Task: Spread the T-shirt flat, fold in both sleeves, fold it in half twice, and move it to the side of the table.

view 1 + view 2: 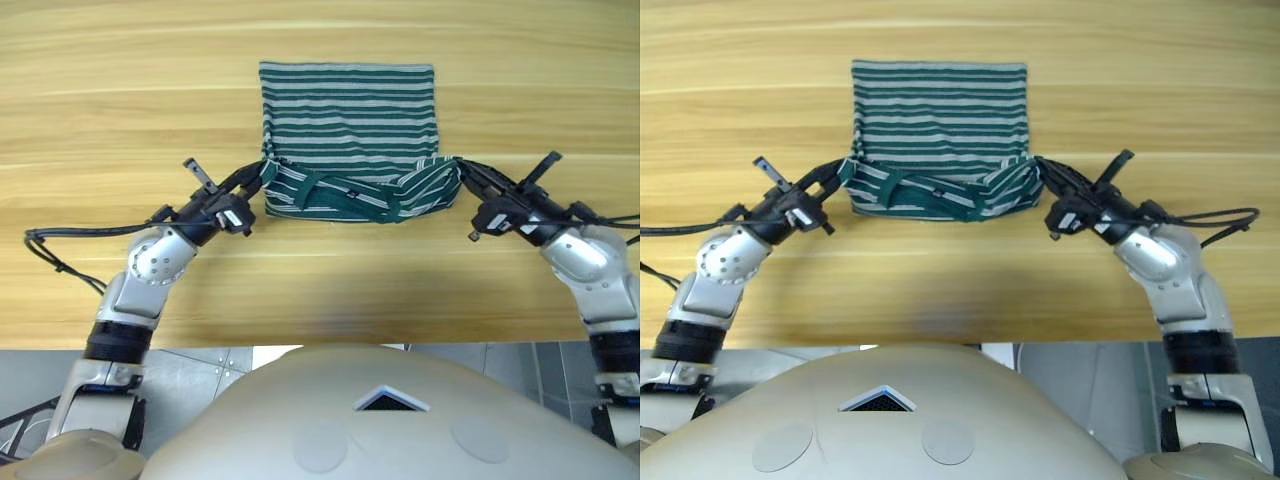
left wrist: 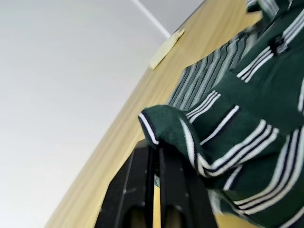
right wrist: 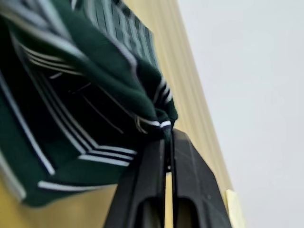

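The fingers (image 2: 135,183) of our left gripper (image 1: 264,167) are pressed together, pinching a fold of cloth at the near left corner of the T-shirt (image 1: 350,110). Our right gripper (image 1: 460,164) does the same on the opposite side: its fingers (image 3: 142,190) are closed tight on the near right corner, with a knot of fabric bunched at their tips.

We work over a wide table (image 1: 120,80) of light wood with grain running side to side. Below its near edge we see a floor (image 1: 190,365) of grey tiles. In the wrist views a plain pale wall (image 2: 61,85) rises behind the far edge of the table, and a small pale yellow patch (image 2: 166,47) lies on the wood near that edge.

The T-shirt is dark green with thin pale stripes running across it. It sits at the middle of the table, towards the far side. Its far part lies flat as a neat rectangle. Its near part is rumpled and gathered into a band, where we can make out the curve of a collar.

That rumpled band hangs between our two grippers, one at each end of it, and sags slightly in the middle.
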Controlling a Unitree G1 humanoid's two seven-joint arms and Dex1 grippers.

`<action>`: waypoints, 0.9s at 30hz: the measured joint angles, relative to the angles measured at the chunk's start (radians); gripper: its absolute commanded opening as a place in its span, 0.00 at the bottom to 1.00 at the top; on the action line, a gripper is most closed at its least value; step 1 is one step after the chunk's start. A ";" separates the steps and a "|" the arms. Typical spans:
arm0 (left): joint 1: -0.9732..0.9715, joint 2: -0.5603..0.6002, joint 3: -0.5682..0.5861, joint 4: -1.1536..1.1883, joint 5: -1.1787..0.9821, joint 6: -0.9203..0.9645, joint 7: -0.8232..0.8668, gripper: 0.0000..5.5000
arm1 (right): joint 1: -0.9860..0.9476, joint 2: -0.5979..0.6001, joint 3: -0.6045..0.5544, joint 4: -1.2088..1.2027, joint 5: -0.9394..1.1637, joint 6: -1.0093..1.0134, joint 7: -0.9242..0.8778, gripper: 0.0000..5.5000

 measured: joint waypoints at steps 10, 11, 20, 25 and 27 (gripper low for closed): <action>-0.358 -0.084 -0.004 0.379 0.045 -0.024 0.105 0.00 | -0.403 0.148 0.150 0.502 -0.169 -0.020 -0.198 0.01; -0.383 -0.093 -0.005 0.420 0.044 -0.029 0.114 0.00 | -0.431 0.160 0.162 0.547 -0.183 -0.021 -0.219 0.01; -0.609 -0.154 -0.048 0.840 0.094 -0.074 0.223 0.00 | -0.637 0.243 0.241 0.890 -0.240 0.003 -0.394 0.01; -0.662 -0.178 -0.081 0.983 0.129 -0.073 0.254 0.00 | -0.686 0.268 0.261 0.987 -0.241 0.021 -0.447 0.01; -0.689 -0.187 -0.092 1.020 0.134 -0.072 0.267 0.00 | -0.706 0.279 0.270 1.012 -0.241 0.029 -0.460 0.08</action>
